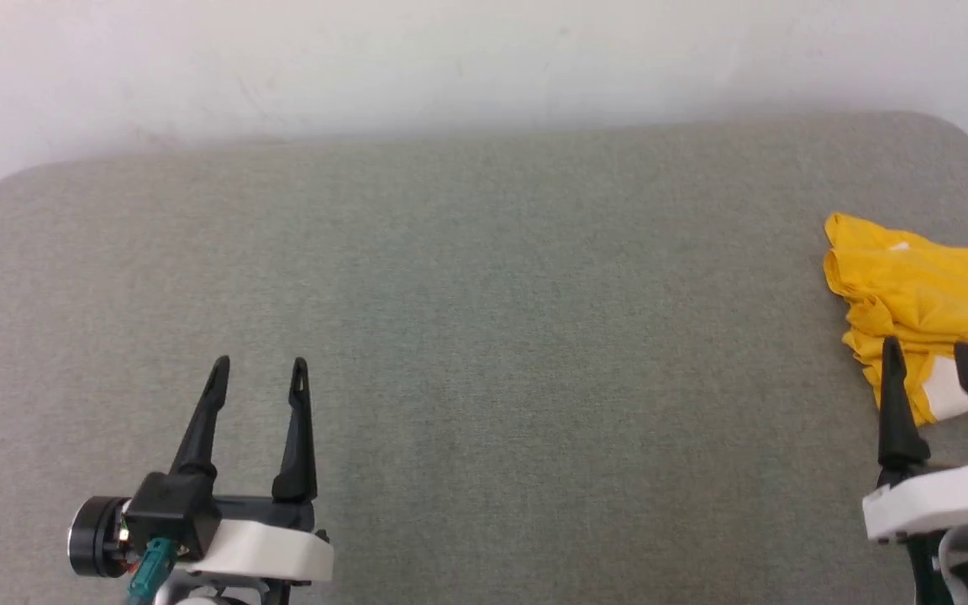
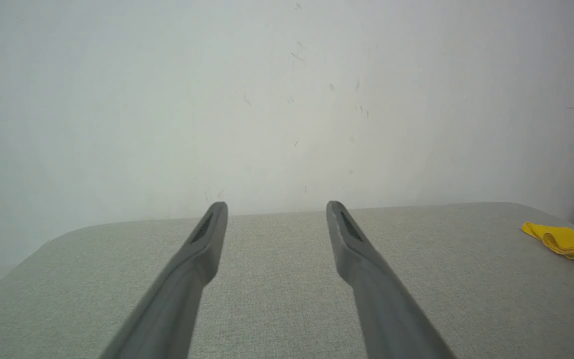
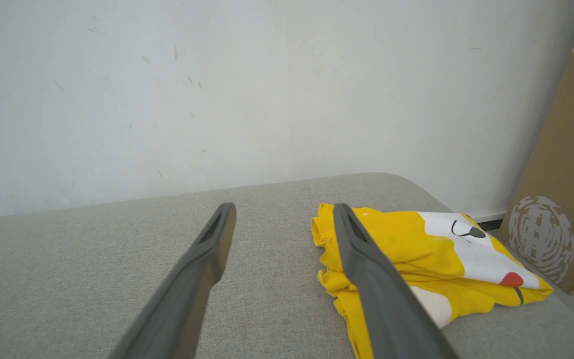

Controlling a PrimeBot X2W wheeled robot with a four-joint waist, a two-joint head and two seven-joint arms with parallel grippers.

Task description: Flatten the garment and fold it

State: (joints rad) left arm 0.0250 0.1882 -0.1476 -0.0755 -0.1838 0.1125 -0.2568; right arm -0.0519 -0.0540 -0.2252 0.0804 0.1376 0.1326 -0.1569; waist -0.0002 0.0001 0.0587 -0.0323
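Crumpled garment point(image 1: 912, 286) at desk's point(image 1: 484, 336) right edge: light, soft, floppy; prob. best pinched at a hem. Right tool point(image 1: 926, 344) poised nearby, left tool point(image 1: 260, 361) well apart, both open, empty.

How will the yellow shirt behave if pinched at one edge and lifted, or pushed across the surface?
Probably floppy: the shirt lies crumpled in soft folds, so a pinched edge would likely lift while the rest drapes. Likely light, as the fabric looks thin. Pushed, it would probably bunch rather than slide over the textured grey surface.
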